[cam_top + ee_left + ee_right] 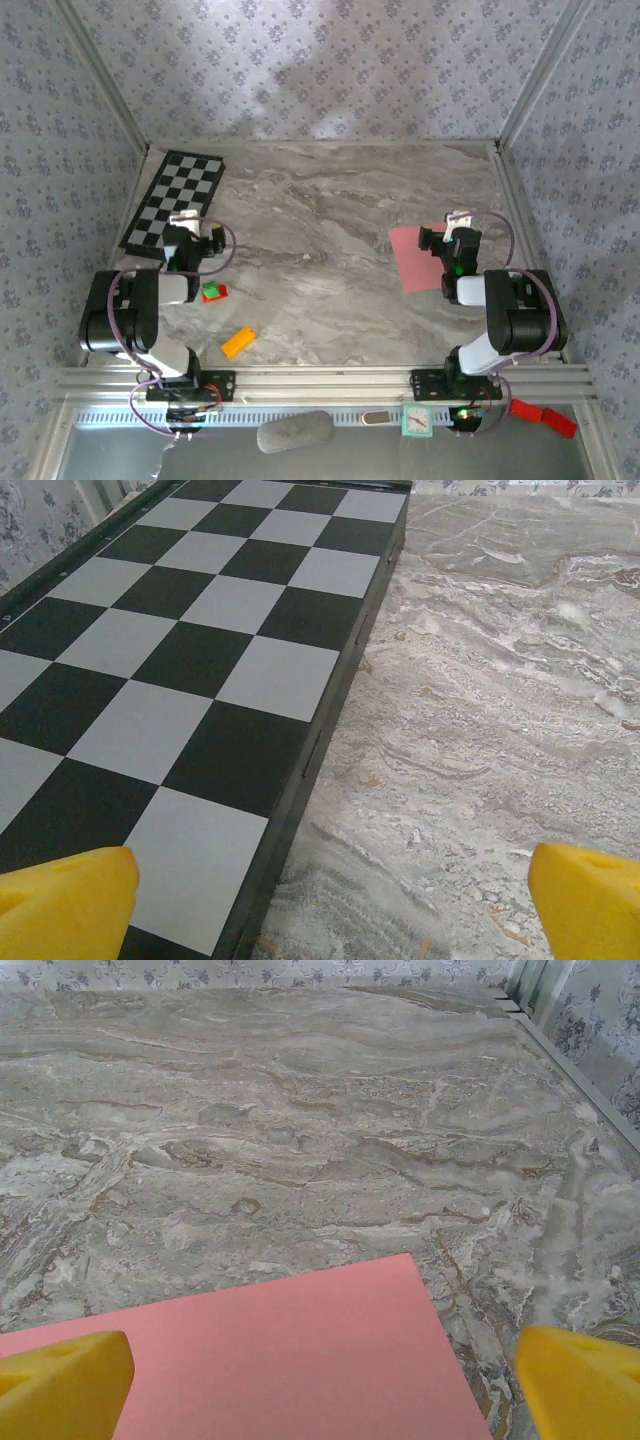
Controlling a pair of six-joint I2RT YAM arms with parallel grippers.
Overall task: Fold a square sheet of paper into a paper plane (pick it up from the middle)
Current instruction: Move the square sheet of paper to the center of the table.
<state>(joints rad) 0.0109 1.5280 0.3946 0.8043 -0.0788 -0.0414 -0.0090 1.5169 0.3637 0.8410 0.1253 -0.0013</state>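
The square sheet of paper (pixel 412 258) is salmon-pink and lies flat on the marble table at the right; the right wrist view has its far corner (pixel 300 1360) beyond the jaws. My right gripper (pixel 447 238) hovers over the sheet's right part, open, its yellow fingertips (pixel 65 1385) wide apart with nothing between them. My left gripper (pixel 190 232) is open over the near corner of the chessboard (pixel 172 200), its yellow fingertips (pixel 590 900) spread over the board's edge (pixel 320 740) and bare table. The paper plane is not formed; the sheet is unfolded.
A red-and-green block (pixel 214 292) and an orange block (pixel 238 342) lie near the left arm. Patterned walls close in the table on three sides. Bare marble (pixel 320 250) stretches between the arms. A metal rail (pixel 320 380) runs along the near edge.
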